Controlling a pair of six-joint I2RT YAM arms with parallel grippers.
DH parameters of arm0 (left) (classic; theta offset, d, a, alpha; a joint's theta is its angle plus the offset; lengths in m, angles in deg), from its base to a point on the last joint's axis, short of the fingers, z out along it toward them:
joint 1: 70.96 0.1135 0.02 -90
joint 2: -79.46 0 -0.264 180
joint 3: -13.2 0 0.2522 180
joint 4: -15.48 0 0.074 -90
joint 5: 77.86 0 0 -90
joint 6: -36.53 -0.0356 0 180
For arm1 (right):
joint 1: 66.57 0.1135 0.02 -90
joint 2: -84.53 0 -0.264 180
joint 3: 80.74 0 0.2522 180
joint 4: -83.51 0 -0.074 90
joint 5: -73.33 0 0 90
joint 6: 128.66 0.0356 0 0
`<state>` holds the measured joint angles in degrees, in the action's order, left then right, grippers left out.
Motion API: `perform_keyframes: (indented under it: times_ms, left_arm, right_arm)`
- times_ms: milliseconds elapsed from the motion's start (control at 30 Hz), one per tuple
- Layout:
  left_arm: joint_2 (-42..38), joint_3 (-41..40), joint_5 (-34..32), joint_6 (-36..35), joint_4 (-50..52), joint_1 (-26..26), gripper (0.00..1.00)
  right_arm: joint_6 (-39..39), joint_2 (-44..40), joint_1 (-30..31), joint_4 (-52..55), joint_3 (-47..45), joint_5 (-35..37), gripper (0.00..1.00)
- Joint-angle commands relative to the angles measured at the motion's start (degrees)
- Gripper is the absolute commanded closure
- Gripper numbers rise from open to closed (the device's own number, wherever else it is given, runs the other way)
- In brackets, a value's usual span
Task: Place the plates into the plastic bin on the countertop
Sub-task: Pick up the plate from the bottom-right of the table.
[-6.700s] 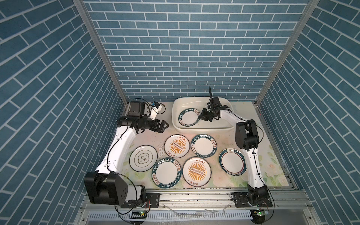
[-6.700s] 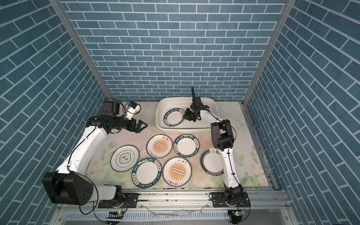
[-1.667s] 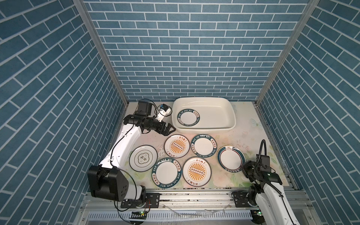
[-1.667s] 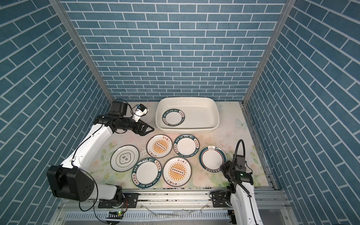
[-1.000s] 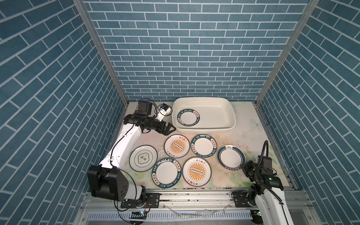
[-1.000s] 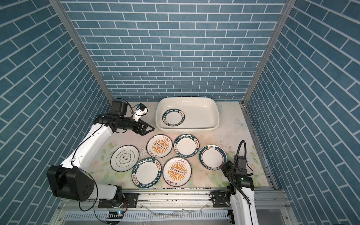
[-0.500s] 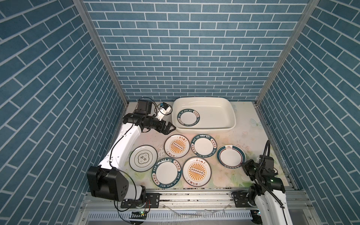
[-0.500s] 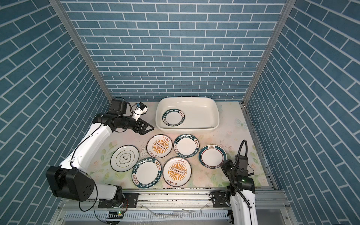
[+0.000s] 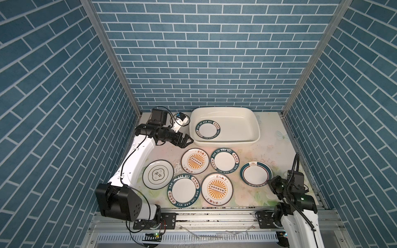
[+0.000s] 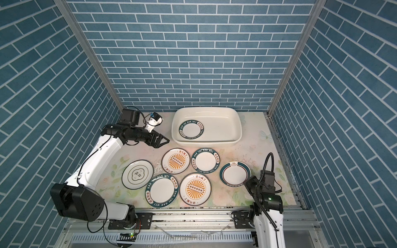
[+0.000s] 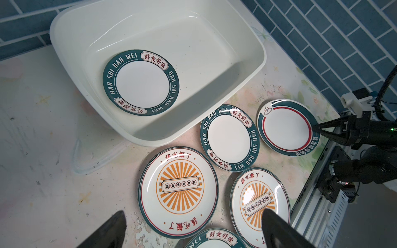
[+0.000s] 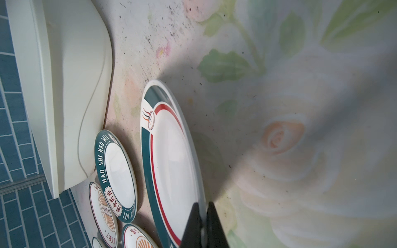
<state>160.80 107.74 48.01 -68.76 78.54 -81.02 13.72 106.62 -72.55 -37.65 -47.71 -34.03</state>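
Obs: right tool [image 12: 203, 206] clamped on rim of teal-red ringed plate [image 12: 171, 161]; left tool [image 9: 187, 143] jaws wide apart, holding nothing, above worktop [image 9: 270, 148] just beside plastic bin [image 9: 225, 143]

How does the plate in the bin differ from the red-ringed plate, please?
The bin plate has a lettered teal rim; the red-ringed plate has a red ring. The bin plate lies free in the bin; the red-ringed plate is tilted up off the countertop, pinched by the right gripper. Both are round, white-centred.
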Motion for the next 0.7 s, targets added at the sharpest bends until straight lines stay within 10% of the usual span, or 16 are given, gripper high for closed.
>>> perform_keyframes:
  times_ms: [0, 667]
  left_arm:
    - [-0.6, 1.5, -0.3, -0.9, 1.0, -0.4, 0.00]
    - [-0.4, 2.9, 0.3, -1.3, 2.8, -0.4, 0.00]
  right_arm:
    - [-2.7, 0.9, -0.2, 2.2, 3.1, 0.6, 0.97]
    - [-7.9, 2.3, -0.2, 11.4, 13.6, 0.6, 0.97]
